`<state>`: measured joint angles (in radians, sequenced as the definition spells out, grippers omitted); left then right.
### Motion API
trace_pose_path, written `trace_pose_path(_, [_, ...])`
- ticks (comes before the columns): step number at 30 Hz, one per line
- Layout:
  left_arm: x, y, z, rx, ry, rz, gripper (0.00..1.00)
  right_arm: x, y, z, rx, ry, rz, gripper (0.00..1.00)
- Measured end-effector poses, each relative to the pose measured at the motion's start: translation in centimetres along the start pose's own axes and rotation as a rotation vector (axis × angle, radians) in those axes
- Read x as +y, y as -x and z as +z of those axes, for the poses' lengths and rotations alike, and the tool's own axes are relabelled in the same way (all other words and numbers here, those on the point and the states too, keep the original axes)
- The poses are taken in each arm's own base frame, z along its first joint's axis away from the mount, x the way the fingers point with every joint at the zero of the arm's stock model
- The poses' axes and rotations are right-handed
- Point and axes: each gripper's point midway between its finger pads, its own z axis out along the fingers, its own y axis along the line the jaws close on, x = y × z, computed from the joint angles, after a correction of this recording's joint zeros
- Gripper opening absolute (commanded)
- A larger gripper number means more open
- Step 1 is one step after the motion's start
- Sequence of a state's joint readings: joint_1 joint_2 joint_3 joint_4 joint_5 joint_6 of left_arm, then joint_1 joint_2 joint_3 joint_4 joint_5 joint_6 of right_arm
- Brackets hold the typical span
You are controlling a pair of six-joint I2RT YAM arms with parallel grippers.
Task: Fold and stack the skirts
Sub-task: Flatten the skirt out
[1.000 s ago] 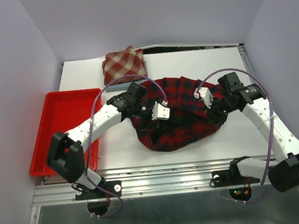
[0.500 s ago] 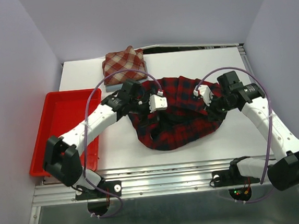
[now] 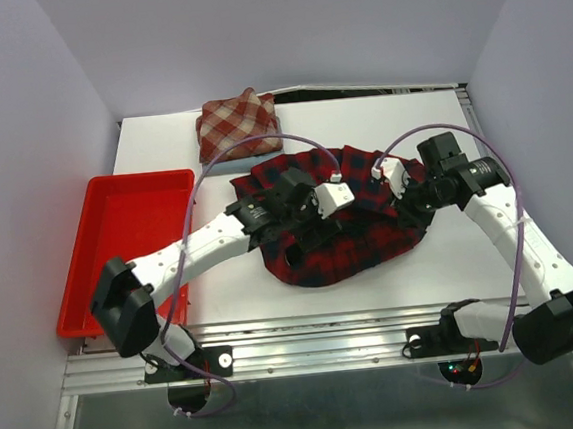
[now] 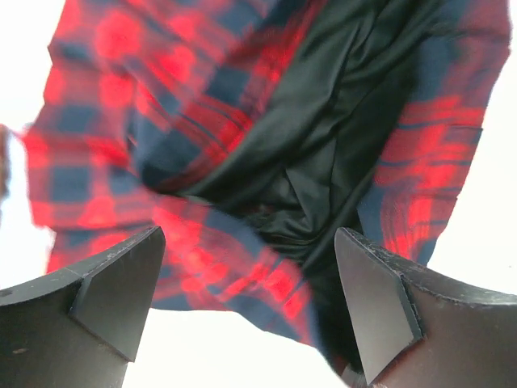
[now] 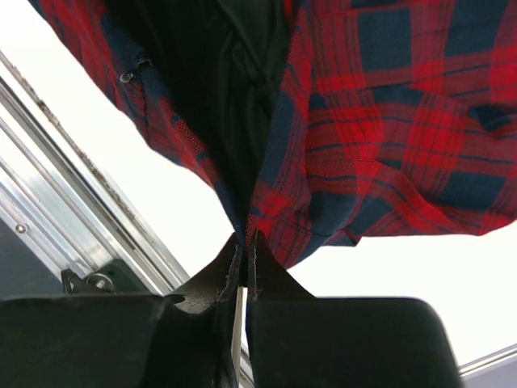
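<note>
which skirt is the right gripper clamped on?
The red and navy plaid skirt mid-table, rumpled with dark lining showing; the right gripper pinches its edge. The red-cream check skirt sits folded at the back, untouched.

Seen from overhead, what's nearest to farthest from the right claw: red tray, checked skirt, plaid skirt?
1. plaid skirt, pinched in the right gripper.
2. check skirt, back of the table, to the left.
3. red tray, far left.
</note>
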<state>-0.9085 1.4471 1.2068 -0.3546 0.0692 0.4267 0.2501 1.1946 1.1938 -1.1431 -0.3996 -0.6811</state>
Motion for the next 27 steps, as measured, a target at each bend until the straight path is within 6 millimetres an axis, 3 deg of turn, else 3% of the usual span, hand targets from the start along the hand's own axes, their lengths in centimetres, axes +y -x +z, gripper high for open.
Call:
trace_pose_path(5, [0.2, -4.0, 4.5, 0.198, 0.092, -0.082, 0.98, -0.1, 0.9, -1.2, -0.04, -0.032, -0.016, 0.01])
trace_pose_path(9, [1.8, -6.7, 6.0, 0.306, 0.193, -0.124, 0.98, -0.2, 0.8, -1.9, -0.047, -0.068, -0.028, 0.01])
trace_pose_path(11, [4.3, -8.1, 5.1, 0.347, 0.252, -0.165, 0.98, -0.5, 0.7, -2.2, -0.04, -0.093, -0.036, 0.01])
trace_pose_path(13, [7.1, -8.2, 3.9, 0.353, 0.306, -0.199, 0.98, -0.8, 0.4, -2.4, -0.032, -0.121, -0.048, 0.01])
trace_pose_path(15, [12.2, -8.9, 1.6, 0.345, 0.401, -0.273, 0.98, -1.0, -0.2, -2.6, -0.023, -0.148, -0.063, 0.01])
trace_pose_path(18, [16.3, -8.8, -1.8, 0.29, 0.462, -0.325, 0.98, -1.2, -0.9, -2.2, -0.013, -0.164, -0.077, 0.01])
trace_pose_path(23, [15.4, -7.3, -4.7, 0.188, 0.347, -0.244, 0.91, -1.5, -1.9, -1.2, 0.022, -0.175, -0.086, 0.01])
trace_pose_path(25, [14.2, -7.5, -4.7, 0.174, 0.284, -0.209, 0.91, -1.7, -2.3, -1.0, 0.037, -0.177, -0.087, 0.01])
trace_pose_path(27, [13.4, -8.4, -4.4, 0.18, 0.211, -0.197, 0.97, -2.0, -2.3, -0.8, 0.041, -0.185, -0.09, 0.01])
